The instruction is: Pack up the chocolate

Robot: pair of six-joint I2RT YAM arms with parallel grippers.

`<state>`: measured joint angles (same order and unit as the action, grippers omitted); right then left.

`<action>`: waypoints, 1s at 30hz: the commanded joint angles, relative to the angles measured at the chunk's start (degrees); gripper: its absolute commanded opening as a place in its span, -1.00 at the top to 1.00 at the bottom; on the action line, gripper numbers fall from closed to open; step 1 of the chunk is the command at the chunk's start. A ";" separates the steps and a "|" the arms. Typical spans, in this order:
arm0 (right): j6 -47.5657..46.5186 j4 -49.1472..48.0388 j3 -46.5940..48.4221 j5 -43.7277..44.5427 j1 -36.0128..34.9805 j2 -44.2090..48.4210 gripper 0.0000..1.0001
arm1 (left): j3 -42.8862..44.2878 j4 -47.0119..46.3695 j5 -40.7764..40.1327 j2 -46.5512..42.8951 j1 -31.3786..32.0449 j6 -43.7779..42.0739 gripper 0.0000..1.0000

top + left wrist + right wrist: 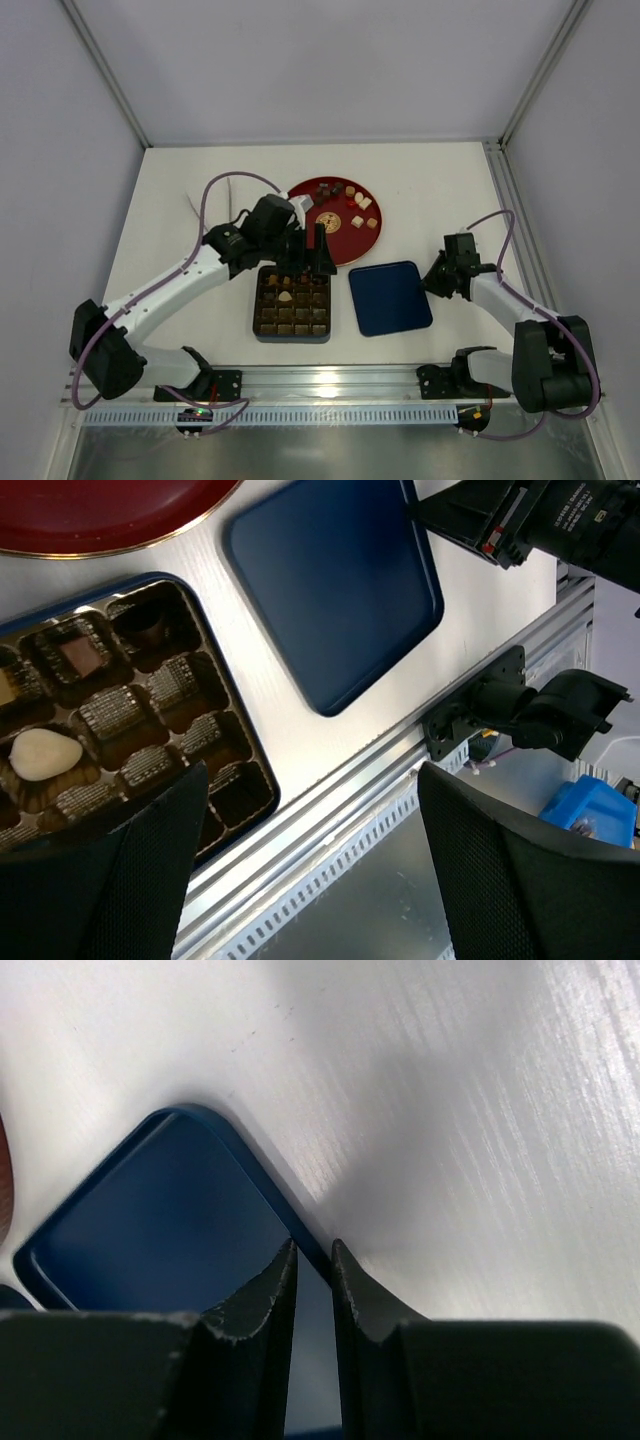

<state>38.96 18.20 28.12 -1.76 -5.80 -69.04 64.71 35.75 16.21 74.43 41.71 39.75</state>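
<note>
Now: R gripper [312, 1250] clamped on lid [150, 1220] rim, nr tabletop's near-right edge, prob. to lift it for capping. Box [292, 339] alongside, part-filled. L gripper [310, 790] spread wide, empty, over box. Most chocolate [350, 203] on plate [384, 222] behind, toward far edge.

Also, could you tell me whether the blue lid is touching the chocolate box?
Apart. The left wrist view shows bare table between the blue lid and the chocolate box.
</note>
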 commanded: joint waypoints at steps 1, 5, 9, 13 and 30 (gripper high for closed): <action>-2.31 3.86 0.27 -0.44 0.62 -3.03 0.59 | 2.44 -6.47 -1.09 3.69 2.66 3.40 -0.64; -3.89 2.72 -0.43 -2.28 2.90 -3.91 0.73 | 4.28 -8.93 -3.99 8.53 6.53 6.29 -0.57; -5.47 2.19 -0.96 -3.60 4.39 -3.83 0.81 | 4.81 -12.71 -4.96 13.36 8.47 9.12 -0.52; -6.26 1.32 -1.05 -5.88 5.10 -4.62 0.92 | 6.57 -13.07 -7.23 18.19 9.35 10.61 -0.47; -10.22 11.59 5.36 -7.30 5.10 2.50 0.92 | 16.67 -6.92 -5.76 26.11 5.40 2.62 -0.47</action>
<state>30.30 25.04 30.04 -9.45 -0.91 -69.12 78.89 27.35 7.92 99.24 49.47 45.58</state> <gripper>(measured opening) 0.046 0.729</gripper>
